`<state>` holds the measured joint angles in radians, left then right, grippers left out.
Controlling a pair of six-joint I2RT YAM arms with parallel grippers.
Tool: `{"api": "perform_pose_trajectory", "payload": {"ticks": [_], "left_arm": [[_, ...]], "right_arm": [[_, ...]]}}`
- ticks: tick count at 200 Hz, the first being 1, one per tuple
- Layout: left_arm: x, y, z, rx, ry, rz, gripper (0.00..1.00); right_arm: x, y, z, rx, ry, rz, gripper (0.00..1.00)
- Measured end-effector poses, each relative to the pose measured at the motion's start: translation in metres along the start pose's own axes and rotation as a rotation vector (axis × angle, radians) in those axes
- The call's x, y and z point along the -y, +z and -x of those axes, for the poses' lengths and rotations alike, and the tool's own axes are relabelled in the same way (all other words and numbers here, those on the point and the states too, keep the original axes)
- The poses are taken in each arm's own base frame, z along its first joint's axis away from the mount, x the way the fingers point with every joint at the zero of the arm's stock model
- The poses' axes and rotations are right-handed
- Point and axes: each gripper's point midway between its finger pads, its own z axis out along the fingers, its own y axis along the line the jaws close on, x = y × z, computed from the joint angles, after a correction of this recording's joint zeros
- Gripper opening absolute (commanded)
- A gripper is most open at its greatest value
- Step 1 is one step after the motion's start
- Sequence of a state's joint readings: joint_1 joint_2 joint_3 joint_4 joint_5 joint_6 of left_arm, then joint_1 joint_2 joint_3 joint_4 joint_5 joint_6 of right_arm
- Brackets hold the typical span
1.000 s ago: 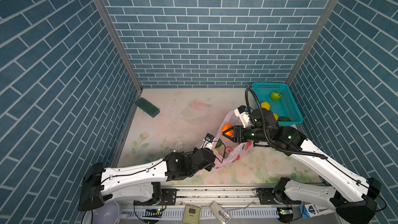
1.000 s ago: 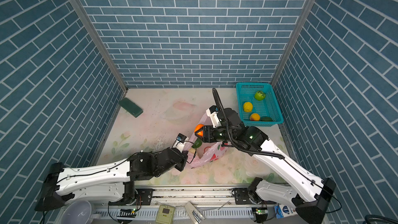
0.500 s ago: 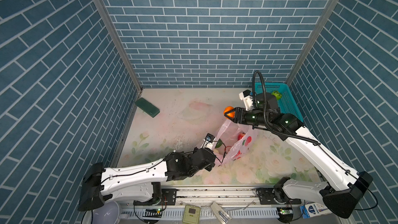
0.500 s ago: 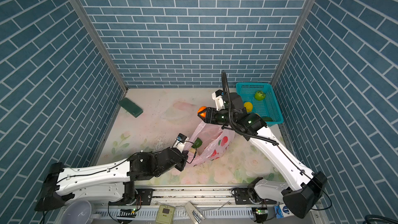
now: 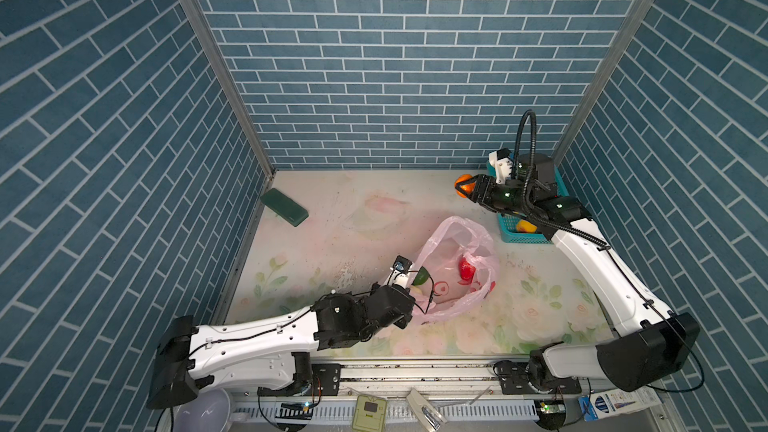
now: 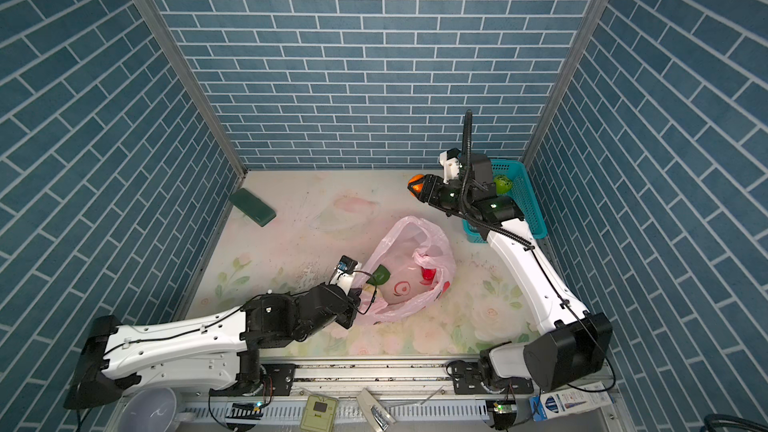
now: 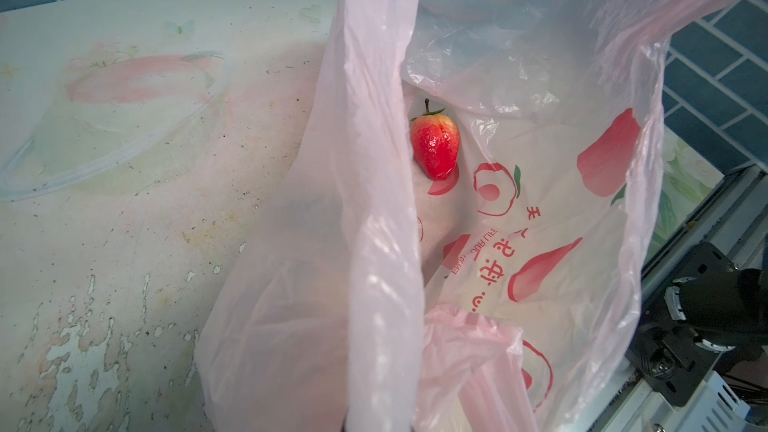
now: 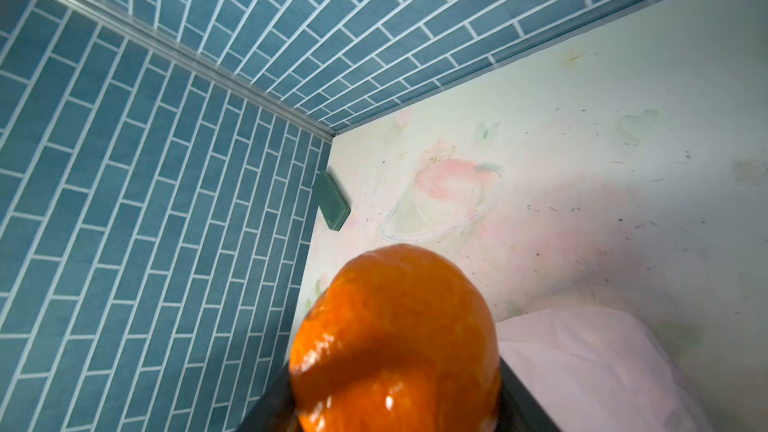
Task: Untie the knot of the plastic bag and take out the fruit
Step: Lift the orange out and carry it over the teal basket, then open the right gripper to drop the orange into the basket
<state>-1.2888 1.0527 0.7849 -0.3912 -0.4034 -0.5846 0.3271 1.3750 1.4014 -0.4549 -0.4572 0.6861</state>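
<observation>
Left wrist shows strawberry (image 7: 435, 146) (inside bag (image 7: 365, 160)); right wrist, orange (image 8: 395, 338).

Plastic bag (image 5: 446, 234) lies on the tabletop (image 5: 332, 243), centre-right, mouth open. One strawberry (image 7: 435, 146) sits inside, on the bag's floor. Left gripper (image 5: 409, 311) is at the bag's near-left rim. Basket (image 6: 524, 197) stands in the back right corner, behind and right of the bag, apart from it, with further fruit (image 5: 524, 226) in it. Right gripper (image 5: 467, 187) is just left of the basket's back end, off the tabletop, with a round fruit (image 8: 395, 338) between its jaws. Block (image 5: 284, 212) lies back left by the left wall, well apart from the bag.
</observation>
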Motion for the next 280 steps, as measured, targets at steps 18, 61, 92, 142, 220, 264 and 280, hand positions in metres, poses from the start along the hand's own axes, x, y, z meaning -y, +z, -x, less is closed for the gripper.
{"api": "perform_pose_trajectory", "payload": {"ticks": [18, 61, 92, 142, 220, 264, 280], "left_arm": [[0.0, 0.0, 0.0, 0.001, 0.002, 0.0, 0.0], [0.002, 0.001, -0.001, -0.004, 0.016, -0.009, 0.0], [0.003, 0.003, -0.003, -0.014, 0.034, -0.01, 0.0], [0.003, 0.005, -0.005, -0.021, 0.046, -0.008, 0.0], [0.002, 0.005, -0.006, -0.026, 0.058, -0.004, 0.0], [-0.001, 0.004, -0.005, -0.024, 0.059, 0.005, 0.0], [-0.001, 0.002, -0.003, -0.016, 0.056, 0.006, 0.0]], "right_arm": [[0.027, -0.002, 0.018, 0.04, 0.027, -0.049, 0.48], [0.113, -0.012, 0.056, 0.14, 0.113, -0.211, 0.48], [0.194, -0.009, 0.071, 0.163, 0.201, -0.355, 0.48], [0.31, 0.006, 0.061, 0.102, 0.31, -0.571, 0.51], [0.358, 0.009, 0.082, 0.093, 0.283, -0.706, 0.85], [0.354, 0.006, 0.082, 0.077, 0.284, -0.715, 0.84], [0.347, 0.004, 0.079, 0.062, 0.288, -0.706, 0.84]]}}
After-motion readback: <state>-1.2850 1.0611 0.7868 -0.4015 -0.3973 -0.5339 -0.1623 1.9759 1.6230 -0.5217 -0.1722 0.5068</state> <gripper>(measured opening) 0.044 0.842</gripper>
